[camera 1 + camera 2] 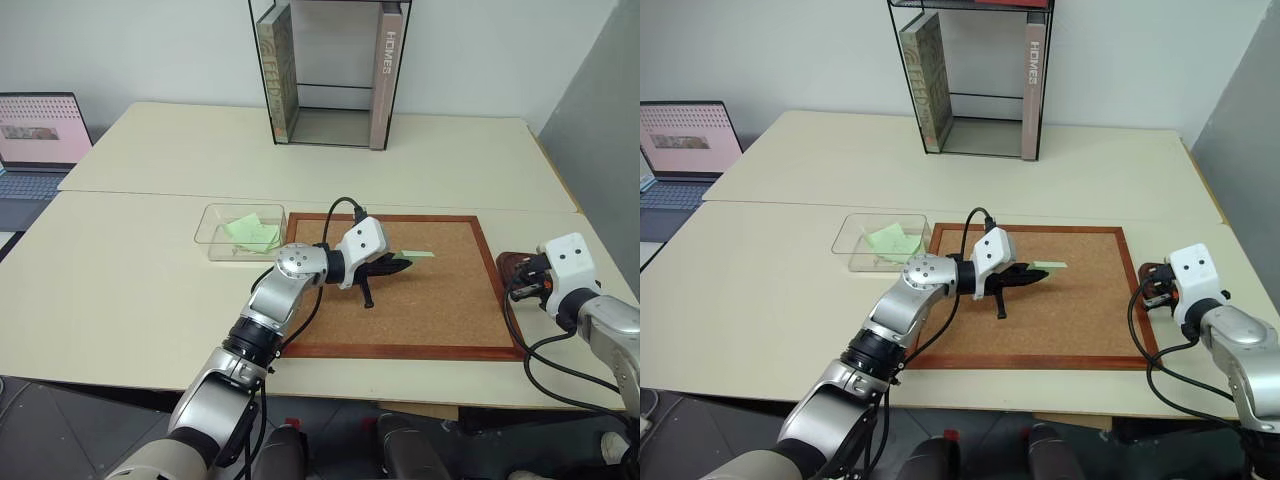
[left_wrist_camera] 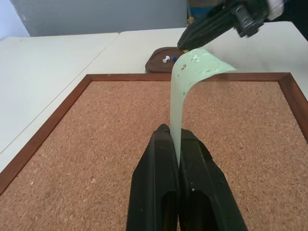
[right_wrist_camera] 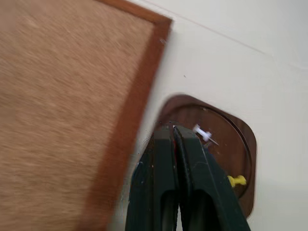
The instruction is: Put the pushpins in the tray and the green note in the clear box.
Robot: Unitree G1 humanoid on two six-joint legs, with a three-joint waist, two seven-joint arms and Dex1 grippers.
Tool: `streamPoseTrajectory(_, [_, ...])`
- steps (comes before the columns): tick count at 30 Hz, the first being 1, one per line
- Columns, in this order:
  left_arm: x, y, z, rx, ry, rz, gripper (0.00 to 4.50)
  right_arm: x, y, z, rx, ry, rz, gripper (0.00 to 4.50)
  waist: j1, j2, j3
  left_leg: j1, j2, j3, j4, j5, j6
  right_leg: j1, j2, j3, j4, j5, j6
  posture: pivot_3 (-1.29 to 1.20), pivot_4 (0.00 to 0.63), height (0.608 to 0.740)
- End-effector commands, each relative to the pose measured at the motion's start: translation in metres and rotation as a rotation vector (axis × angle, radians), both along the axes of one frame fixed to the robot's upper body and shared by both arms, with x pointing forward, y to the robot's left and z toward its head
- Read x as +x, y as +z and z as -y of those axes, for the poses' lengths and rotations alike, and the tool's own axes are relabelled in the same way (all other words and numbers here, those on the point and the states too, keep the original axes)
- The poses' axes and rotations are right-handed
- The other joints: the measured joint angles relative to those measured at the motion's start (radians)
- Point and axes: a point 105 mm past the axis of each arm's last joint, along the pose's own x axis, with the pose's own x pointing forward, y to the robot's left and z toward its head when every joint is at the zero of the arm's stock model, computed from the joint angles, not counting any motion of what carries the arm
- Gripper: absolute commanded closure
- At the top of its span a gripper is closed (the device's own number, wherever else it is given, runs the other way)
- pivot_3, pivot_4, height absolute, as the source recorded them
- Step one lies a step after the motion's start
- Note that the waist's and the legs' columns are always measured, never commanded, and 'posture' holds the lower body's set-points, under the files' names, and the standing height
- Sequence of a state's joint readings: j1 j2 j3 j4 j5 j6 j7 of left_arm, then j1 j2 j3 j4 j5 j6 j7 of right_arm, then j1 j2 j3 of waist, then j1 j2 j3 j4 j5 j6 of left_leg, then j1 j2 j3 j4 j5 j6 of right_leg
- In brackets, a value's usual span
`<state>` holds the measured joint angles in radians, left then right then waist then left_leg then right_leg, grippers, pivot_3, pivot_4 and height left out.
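From the head, the left gripper (image 1: pixel 400 266) is pinching the green note (image 1: pixel 418 254) by one end above the middle of the corkboard (image 1: pixel 440 320), while the right gripper (image 1: pixel 518 280), shut on nothing visible, is hanging over the tray (image 1: pixel 508 262) off the board's right edge. The left wrist is showing what the head cannot: limp, featherlight paper arching over, so a pinch at the edge looks right. The right wrist is showing pushpins (image 3: pixel 237 181) lying in the tray beyond closed fingers.
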<state>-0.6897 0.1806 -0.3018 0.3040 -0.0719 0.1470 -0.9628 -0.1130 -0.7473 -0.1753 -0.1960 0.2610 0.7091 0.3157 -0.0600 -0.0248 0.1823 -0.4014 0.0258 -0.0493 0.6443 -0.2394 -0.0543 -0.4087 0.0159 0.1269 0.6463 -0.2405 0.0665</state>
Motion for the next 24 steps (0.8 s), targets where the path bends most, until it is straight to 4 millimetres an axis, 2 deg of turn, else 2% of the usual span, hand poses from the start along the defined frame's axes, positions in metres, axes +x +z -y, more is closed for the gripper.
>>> streamPoseTrajectory(1, [-0.003,0.013,0.002,-0.02,-0.005,0.051,4.48,0.01,0.009,0.011,-0.048,-0.012,0.047,4.5,0.0,0.0,0.0,0.0,0.0,0.0,0.0,0.0,0.0,0.0,0.0,0.0,0.0,0.0,0.0,0.0,0.15,0.74])
streamPoseTrajectory(2, [-0.003,0.013,0.002,-0.02,-0.003,0.051,4.48,0.011,0.008,0.013,-0.046,-0.018,0.045,4.5,0.0,0.0,0.0,0.0,0.0,0.0,-0.001,0.0,0.0,0.0,0.0,0.0,0.0,0.0,0.0,0.0,0.15,0.74])
streamPoseTrajectory(5, [-0.002,0.013,0.001,-0.019,0.002,0.054,4.5,0.014,0.003,0.016,-0.051,-0.025,0.034,3.87,0.002,0.0,0.0,0.0,0.0,0.0,-0.001,0.0,0.0,0.0,0.0,0.0,0.0,0.0,0.0,0.0,0.15,0.74])
streamPoseTrajectory(11, [-0.002,0.014,0.001,-0.018,0.006,0.056,4.5,0.017,0.009,0.015,-0.035,-0.032,0.055,2.41,0.003,0.0,0.0,0.0,0.0,0.0,0.0,0.0,0.0,0.0,0.0,0.0,0.0,0.0,0.0,0.0,0.15,0.74])
streamPoseTrajectory(12, [-0.002,0.014,0.0,-0.018,0.006,0.057,4.5,0.017,0.01,0.015,-0.028,-0.036,0.062,2.29,0.002,0.0,0.0,0.0,0.0,0.0,0.0,0.0,0.0,0.0,0.0,0.0,0.0,0.0,0.0,0.0,0.15,0.74])
streamPoseTrajectory(22, [0.001,0.015,0.001,-0.023,0.009,0.058,4.5,0.015,0.033,0.012,0.041,-0.055,0.137,0.07,0.002,0.0,0.0,0.0,0.0,0.0,0.0,0.0,0.0,0.0,0.0,0.0,0.001,0.0,0.0,0.0,0.15,0.74])
streamPoseTrajectory(24, [0.002,0.016,0.002,-0.028,0.013,0.057,4.5,0.014,0.042,0.013,0.037,-0.053,0.159,0.02,0.002,0.0,0.0,0.0,0.0,0.0,0.0,0.0,0.0,0.0,0.0,0.0,0.001,0.0,0.0,0.0,0.15,0.74])
